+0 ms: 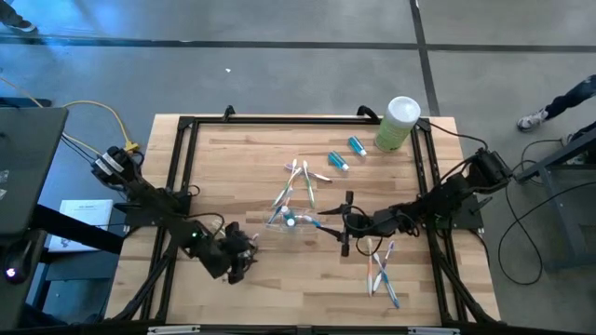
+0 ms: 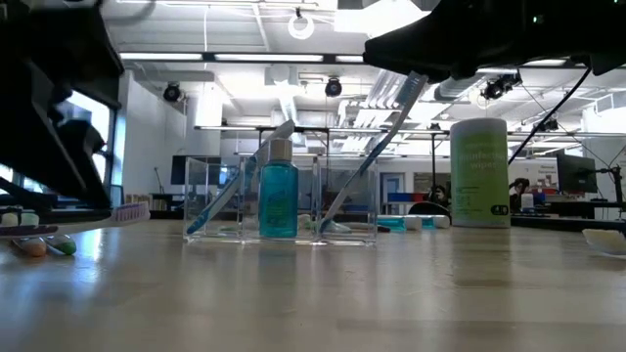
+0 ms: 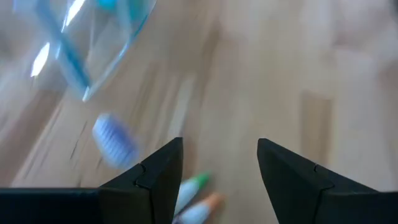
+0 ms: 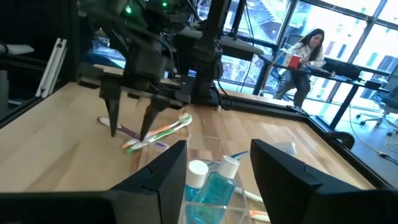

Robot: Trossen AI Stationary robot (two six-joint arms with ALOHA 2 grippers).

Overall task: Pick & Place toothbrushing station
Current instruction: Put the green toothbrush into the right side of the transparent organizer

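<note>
The clear cup [image 1: 287, 220] is sitting near the middle of the wooden table [image 1: 233, 158], and in the low view [image 2: 279, 200] it is standing upright with a blue white-capped tube [image 2: 278, 196] and slanting toothbrushes inside. The right gripper [image 1: 345, 223] is hanging just to the right of the cup, its fingers spread apart and holding nothing; in the right wrist view the cup [image 4: 214, 180] and two white-capped tubes are showing between its fingers [image 4: 158, 174]. The left gripper [image 1: 244, 261] is hovering low over the near-left part of the table, fingers wide and empty, with two toothbrush ends [image 3: 199, 196] lying on the wood just by its fingers [image 3: 155, 180]. A cluster of toothbrushes [image 1: 298, 177] is lying just beyond the cup, and another cluster [image 1: 382, 270] is lying near the right arm toward the near-right edge. Two more blue tubes [image 1: 346, 154] are lying toward the far side, near the pale-green canister [image 1: 398, 123] standing at the far-right corner beside the black frame [image 1: 186, 126] that is bordering the table. The far-left quarter of the table and the strip along the near edge between the arms are giving open room. A person [image 4: 301, 56] is sitting at a desk in the room beyond.
</note>
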